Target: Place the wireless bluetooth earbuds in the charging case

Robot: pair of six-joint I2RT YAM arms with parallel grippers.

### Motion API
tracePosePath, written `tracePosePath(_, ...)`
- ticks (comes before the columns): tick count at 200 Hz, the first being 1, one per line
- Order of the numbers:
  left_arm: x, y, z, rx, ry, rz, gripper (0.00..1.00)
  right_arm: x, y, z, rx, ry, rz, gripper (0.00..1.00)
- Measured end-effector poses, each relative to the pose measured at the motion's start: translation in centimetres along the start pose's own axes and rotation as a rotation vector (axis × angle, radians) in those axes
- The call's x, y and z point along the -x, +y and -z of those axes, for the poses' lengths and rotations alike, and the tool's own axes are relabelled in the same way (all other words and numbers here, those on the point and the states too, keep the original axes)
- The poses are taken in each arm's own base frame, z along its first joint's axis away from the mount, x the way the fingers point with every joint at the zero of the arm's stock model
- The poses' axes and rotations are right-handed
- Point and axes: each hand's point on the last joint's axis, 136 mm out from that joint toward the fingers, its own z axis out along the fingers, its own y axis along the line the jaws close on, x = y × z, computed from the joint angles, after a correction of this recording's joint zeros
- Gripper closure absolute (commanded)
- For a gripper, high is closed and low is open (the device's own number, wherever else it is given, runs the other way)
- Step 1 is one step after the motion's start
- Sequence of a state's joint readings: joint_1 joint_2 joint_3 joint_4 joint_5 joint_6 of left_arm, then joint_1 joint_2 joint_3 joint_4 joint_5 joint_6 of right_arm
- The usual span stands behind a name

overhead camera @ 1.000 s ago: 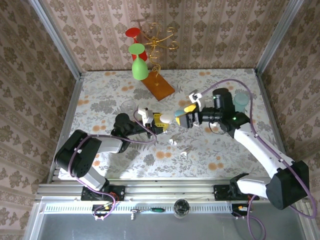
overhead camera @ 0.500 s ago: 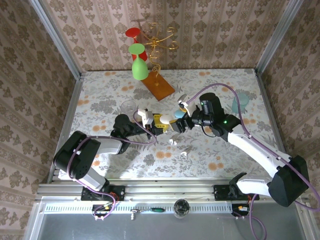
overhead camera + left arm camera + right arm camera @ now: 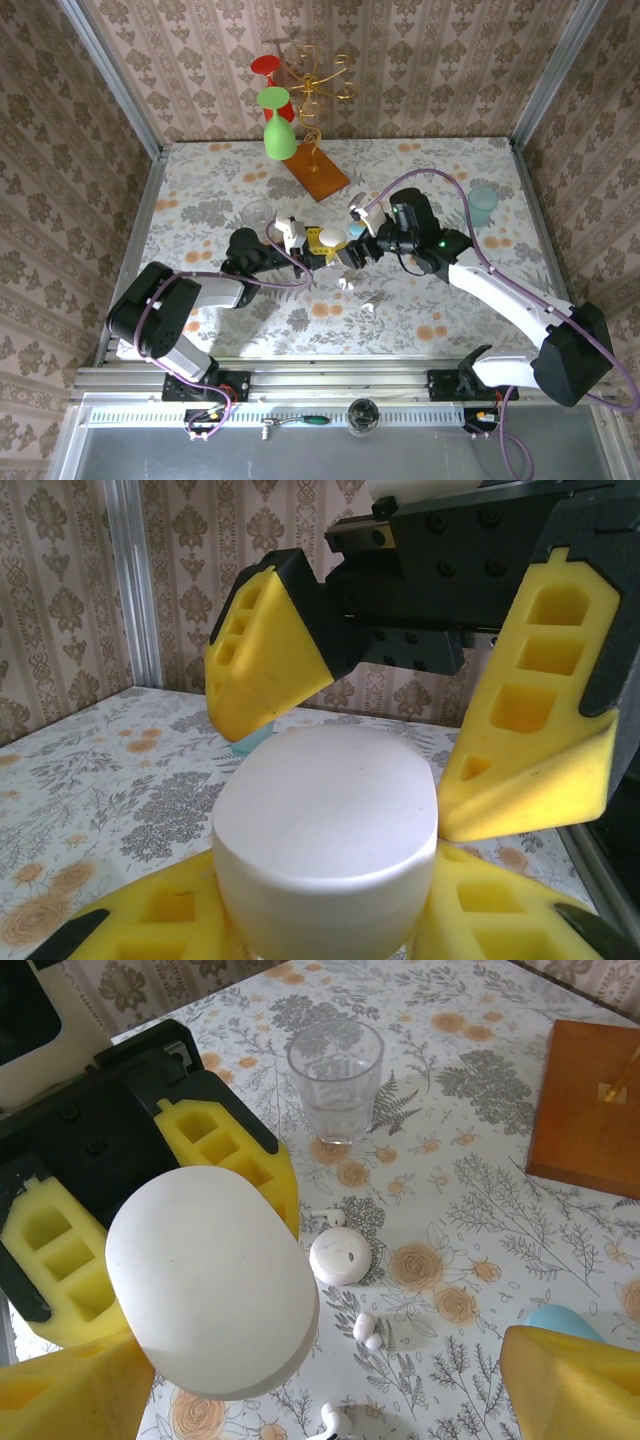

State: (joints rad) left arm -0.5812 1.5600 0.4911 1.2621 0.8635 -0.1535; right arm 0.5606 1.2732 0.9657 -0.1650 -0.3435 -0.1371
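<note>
Left fingers (image 3: pixel 150 920) – closed on the lower half of the white charging case (image 3: pixel 325 830), which they hold upright off the table (image 3: pixel 480 1020). Right fingers (image 3: pixel 265 650) – spread apart, one on each side of the case's upper half; whether the right-hand pad touches the shell cannot be told.

Case: a smooth, rigid, glossy pebble, probably light and slippery. The rounded top offers little purchase, so the lid is best pinched across its flatter sides, just above the seam (it appears shut).

Earbuds (image 3: pixel 365 1328) – all loose on the table below the case, none in it. They are tiny, hard and glossy, likely to skid or roll, and are best pinched across the bulb with a light squeeze.

Count in the right wrist view: one held case; three white earbuds; one small round white case (image 3: pixel 340 1257), with one earbud just beside it; one pale blue piece (image 3: pixel 560 1320), partly hidden; one clear glass tumbler (image 3: pixel 335 1075); one wooden base (image 3: pixel 590 1110).
</note>
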Motion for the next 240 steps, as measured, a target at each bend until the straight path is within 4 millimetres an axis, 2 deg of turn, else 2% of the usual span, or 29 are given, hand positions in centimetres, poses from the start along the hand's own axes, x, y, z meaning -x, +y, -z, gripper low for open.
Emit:
tracePosePath(24, 0.0, 0.2, 0.1, 0.008, 0.000, -0.004, 0.68, 0.6, -0.2, 0.2, -0.019, -0.029, -0.028, 0.12)
tracePosePath(65, -0.1, -0.3, 0.1, -0.021, 0.005, -0.015, 0.68, 3.4, -1.5, 1.4, -0.100, -0.138, -0.040, 0.11)
tracePosePath(108, -0.2, -0.6, 0.1, -0.037, 0.007, -0.016, 0.68, 3.0, -2.5, 0.7, -0.140, -0.130, -0.088, 0.11)
tracePosePath(151, -0.3, -0.6, 0.4, -0.029, 0.008, -0.014, 0.68, 2.8, -2.4, 0.5, -0.135, -0.123, -0.112, 0.09)
tracePosePath(172, -0.4, -0.3, 0.5, -0.015, 0.009, -0.013, 0.68, 3.1, -1.9, 1.4, -0.122, -0.151, -0.110, 0.09)
tracePosePath(198, -0.5, 0.3, 1.0, 0.009, 0.011, -0.010, 0.68, 3.3, -1.8, 3.8, -0.135, -0.217, -0.144, 0.11)
tracePosePath(214, -0.5, 0.7, 1.4, 0.026, 0.010, -0.011, 0.68, 2.8, -3.3, 5.2, -0.189, -0.249, -0.225, 0.14)
tracePosePath(240, -0.3, 1.0, 1.8, 0.044, 0.008, -0.014, 0.68, 0.2, -8.0, 6.6, -0.306, -0.251, -0.449, 0.16)
